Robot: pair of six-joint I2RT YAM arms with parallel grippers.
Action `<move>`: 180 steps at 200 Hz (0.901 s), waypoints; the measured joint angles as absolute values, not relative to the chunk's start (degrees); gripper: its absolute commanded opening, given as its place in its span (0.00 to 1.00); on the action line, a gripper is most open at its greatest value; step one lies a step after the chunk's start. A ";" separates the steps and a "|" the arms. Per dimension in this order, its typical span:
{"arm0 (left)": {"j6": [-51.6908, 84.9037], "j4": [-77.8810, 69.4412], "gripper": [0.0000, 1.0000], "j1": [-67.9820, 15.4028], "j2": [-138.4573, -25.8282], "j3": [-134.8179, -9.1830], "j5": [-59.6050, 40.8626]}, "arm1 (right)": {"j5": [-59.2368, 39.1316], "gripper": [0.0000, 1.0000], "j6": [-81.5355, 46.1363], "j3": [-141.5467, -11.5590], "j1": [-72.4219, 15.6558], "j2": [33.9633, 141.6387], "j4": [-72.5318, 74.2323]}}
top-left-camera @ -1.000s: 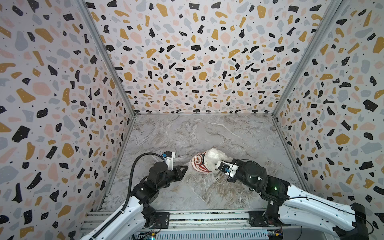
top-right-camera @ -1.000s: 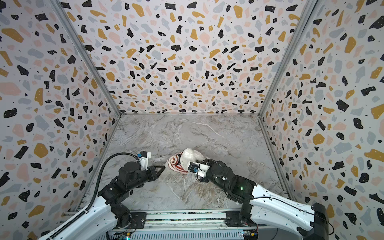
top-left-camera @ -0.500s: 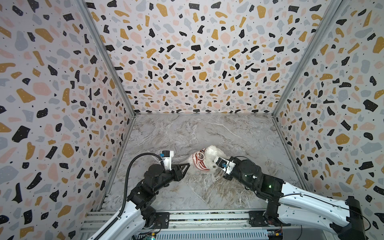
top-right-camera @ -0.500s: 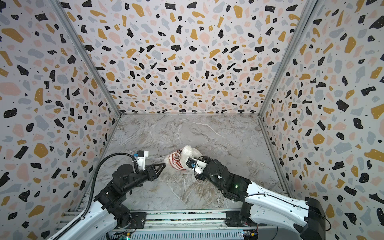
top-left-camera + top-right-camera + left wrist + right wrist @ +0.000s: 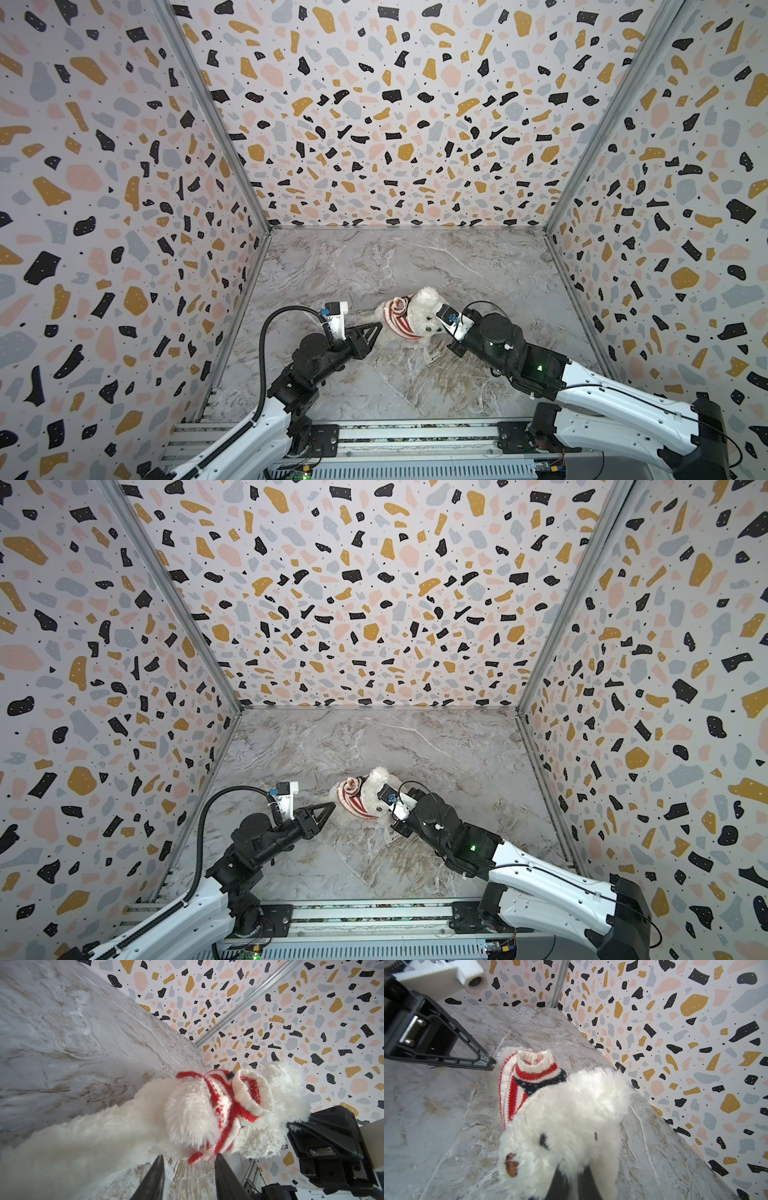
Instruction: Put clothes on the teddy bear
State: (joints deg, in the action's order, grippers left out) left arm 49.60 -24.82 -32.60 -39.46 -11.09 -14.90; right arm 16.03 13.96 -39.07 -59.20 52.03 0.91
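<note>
Light, soft and floppy, the teddy bear hangs above the bench toward 6 o'clock from centre, with the striped knit top bunched on its body. Fur probably slips, so the knit hem should hold better. The right pincer, at its 4 o'clock, clamps head fur; the left pincer, at 8 o'clock, stands apart.

One teddy bear, one striped knit top, two grippers: left gripper, right gripper.

White arms, black wrists, seemingly ribbed cable
</note>
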 measured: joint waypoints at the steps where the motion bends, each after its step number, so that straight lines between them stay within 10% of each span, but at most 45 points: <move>1: 49.60 -24.91 0.41 -32.62 -39.57 -11.09 -14.90 | 16.01 0.00 13.96 -39.07 -59.20 52.03 0.89; 180: 48.82 -35.16 0.15 -41.39 -54.11 -14.94 -9.41 | 16.10 0.00 13.37 -39.07 -59.20 52.23 0.95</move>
State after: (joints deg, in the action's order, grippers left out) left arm 48.82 -35.16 -41.39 -54.11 -14.94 -9.41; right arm 16.10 13.37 -39.07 -59.20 52.23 0.95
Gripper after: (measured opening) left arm 0.176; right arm 0.085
